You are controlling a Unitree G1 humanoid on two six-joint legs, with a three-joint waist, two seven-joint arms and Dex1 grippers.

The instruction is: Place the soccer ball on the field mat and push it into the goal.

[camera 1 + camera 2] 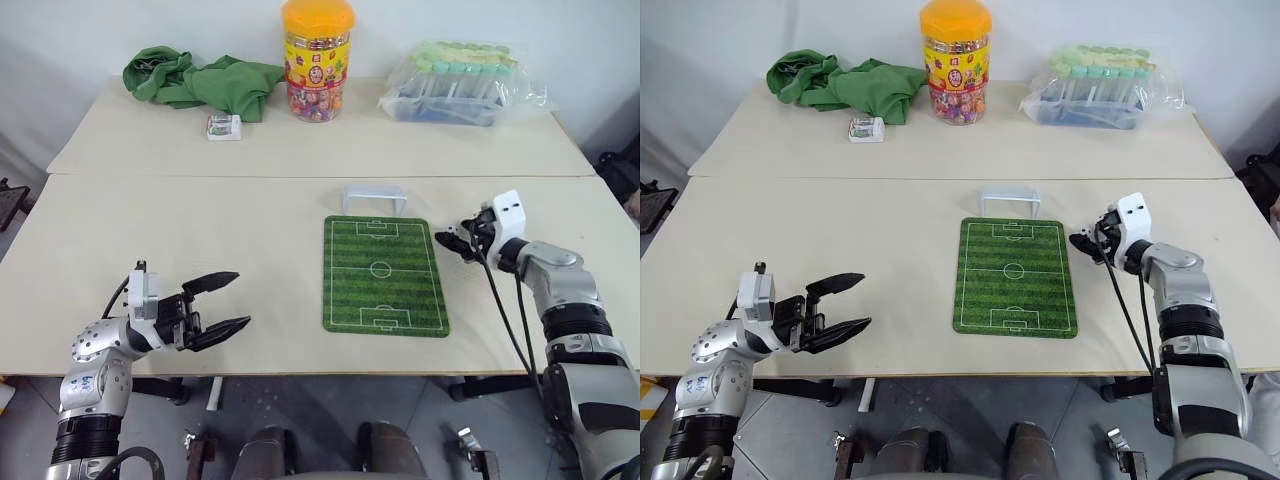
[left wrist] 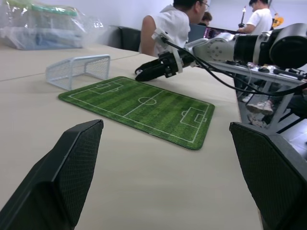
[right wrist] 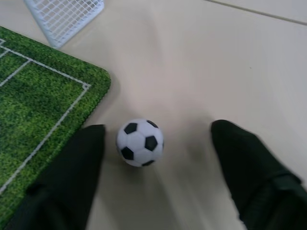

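Early stage, by my reading: nothing of the task is finished. Nearest, the left tool (image 1: 222, 302) hangs over the front of the surface (image 1: 150, 230) with its black fingers spread and nothing between them, well apart from the mat; it looks idle. Next out, the mat (image 1: 383, 274) lies flat in the middle of the surface, green striped turf with white pitch lines, bare of any ball. Just off the mat's right edge, toward its far corner, the ball (image 3: 140, 142) sits on the bare surface, not on the turf. The right tool (image 3: 158, 158) is low around it, one finger close beside the ball on the mat side, the other standing off on the opposite side; the fingers are parted and do not pinch it, so the ball is bracketed, not gripped. The ball is white with black patches, round, very small against the mat, and it should roll at a light touch. Farther on, the goal (image 1: 374, 198), a low white frame with netting, stands just beyond the mat's far short edge, mouth toward the pitch. Left to do: grasp the ball, set it on the mat, push it up the pitch into the goal.
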